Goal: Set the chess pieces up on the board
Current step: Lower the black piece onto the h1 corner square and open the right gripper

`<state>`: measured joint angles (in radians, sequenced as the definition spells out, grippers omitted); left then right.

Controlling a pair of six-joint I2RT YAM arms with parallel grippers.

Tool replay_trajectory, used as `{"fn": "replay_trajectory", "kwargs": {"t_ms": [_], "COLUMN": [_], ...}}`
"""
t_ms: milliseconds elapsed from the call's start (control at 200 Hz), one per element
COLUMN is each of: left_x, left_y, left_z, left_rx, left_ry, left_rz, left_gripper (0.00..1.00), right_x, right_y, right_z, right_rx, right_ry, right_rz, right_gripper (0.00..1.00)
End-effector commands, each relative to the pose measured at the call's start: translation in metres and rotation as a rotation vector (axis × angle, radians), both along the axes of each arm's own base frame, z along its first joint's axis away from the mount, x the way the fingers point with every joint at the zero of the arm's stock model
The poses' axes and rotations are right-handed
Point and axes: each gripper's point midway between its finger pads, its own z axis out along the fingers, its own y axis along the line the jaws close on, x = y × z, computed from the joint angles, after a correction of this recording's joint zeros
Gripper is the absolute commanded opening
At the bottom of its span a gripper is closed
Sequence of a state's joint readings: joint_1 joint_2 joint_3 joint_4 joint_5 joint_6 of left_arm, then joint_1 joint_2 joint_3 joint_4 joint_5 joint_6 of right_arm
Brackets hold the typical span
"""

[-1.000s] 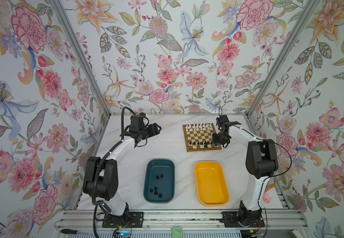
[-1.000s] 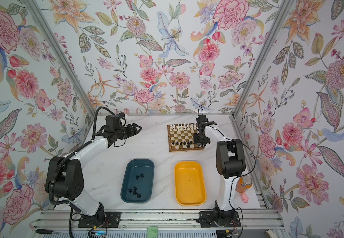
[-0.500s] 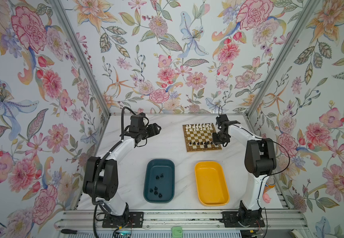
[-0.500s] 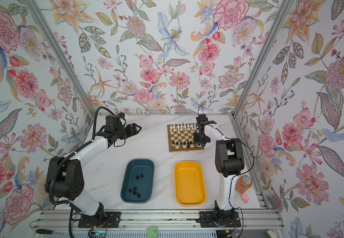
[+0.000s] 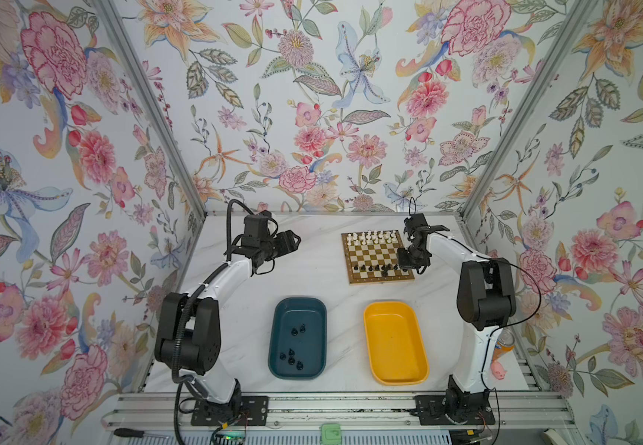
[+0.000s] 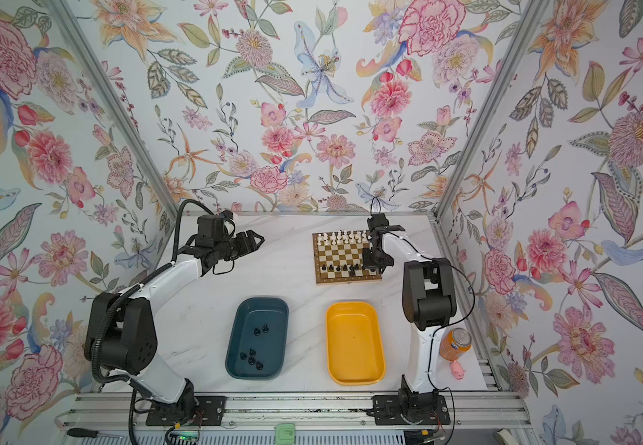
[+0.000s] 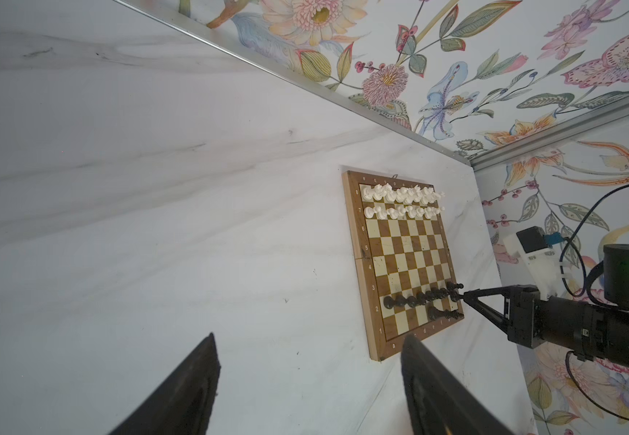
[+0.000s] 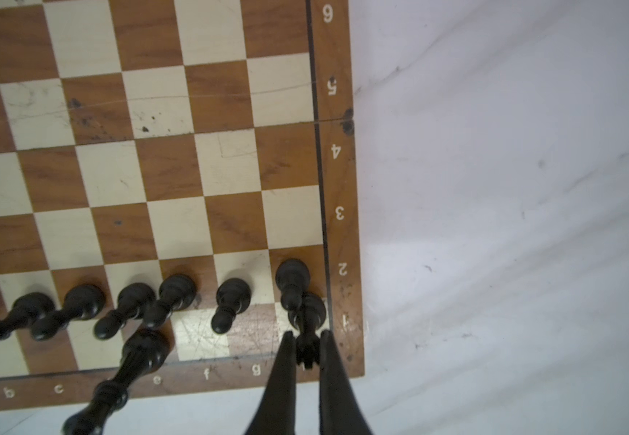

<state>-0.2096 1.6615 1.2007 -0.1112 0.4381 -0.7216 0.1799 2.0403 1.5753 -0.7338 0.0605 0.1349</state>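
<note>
Flowery walls ring your white desk [image 5: 312, 277]. Your right pincer [image 8: 307, 348] is shut on the top of a black piece [image 8: 313, 310] at the board's [image 8: 337, 150] near right corner. Your left pincer [image 7: 309, 337] hangs wide open, empty. That piece looks tiny, light, hard and slick, so pinch its thin top gently.

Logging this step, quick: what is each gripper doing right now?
Left gripper: open, holding nothing.
Right gripper: shut on a black rook at the corner of the board.
</note>
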Motion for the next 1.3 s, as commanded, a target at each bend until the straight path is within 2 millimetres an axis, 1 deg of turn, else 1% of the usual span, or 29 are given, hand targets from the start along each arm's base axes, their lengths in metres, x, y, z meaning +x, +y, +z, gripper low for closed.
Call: {"fn": "replay_trajectory", "kwargs": {"t_ms": [0, 205, 480, 761, 931, 1071, 1161, 1296], "left_x": [0.002, 0.003, -0.001, -0.004, -0.006, -0.007, -0.008, -0.009], "left_y": [0.0, -0.001, -0.001, 0.001, 0.001, 0.003, 0.004, 0.004], "left_z": [0.004, 0.005, 0.004, 0.003, 0.002, 0.003, 0.003, 0.003], "left_rx": [0.004, 0.003, 0.003, -0.002, -0.007, -0.003, -0.002, -0.002], "left_ry": [-0.005, -0.008, -0.005, -0.01, -0.007, -0.01, -0.012, -0.013], "left_rz": [-0.002, -0.006, -0.005, 0.001, 0.005, 0.013, 0.015, 0.018], "left_gripper": [0.77, 0.77, 0.77, 0.77, 0.77, 0.76, 0.76, 0.76], "right_x": [-0.018, -0.024, -0.025, -0.027, -0.025, -0.023, -0.021, -0.017], "right_y": [0.0, 0.0, 0.0, 0.0, 0.001, 0.002, 0.0, 0.0], "right_z": [-0.003, -0.004, 0.002, -0.005, -0.006, -0.004, -0.001, 0.006], "right_rx": [-0.004, -0.008, -0.01, -0.017, -0.015, -0.015, -0.024, -0.023], "right_ry": [0.049, 0.055, 0.045, 0.065, 0.067, 0.058, 0.048, 0.029], "right_rz": [0.003, 0.004, 0.009, 0.018, 0.023, 0.022, 0.016, 0.014], "right_gripper": [0.05, 0.05, 0.05, 0.06, 0.13, 0.22, 0.31, 0.37]}}
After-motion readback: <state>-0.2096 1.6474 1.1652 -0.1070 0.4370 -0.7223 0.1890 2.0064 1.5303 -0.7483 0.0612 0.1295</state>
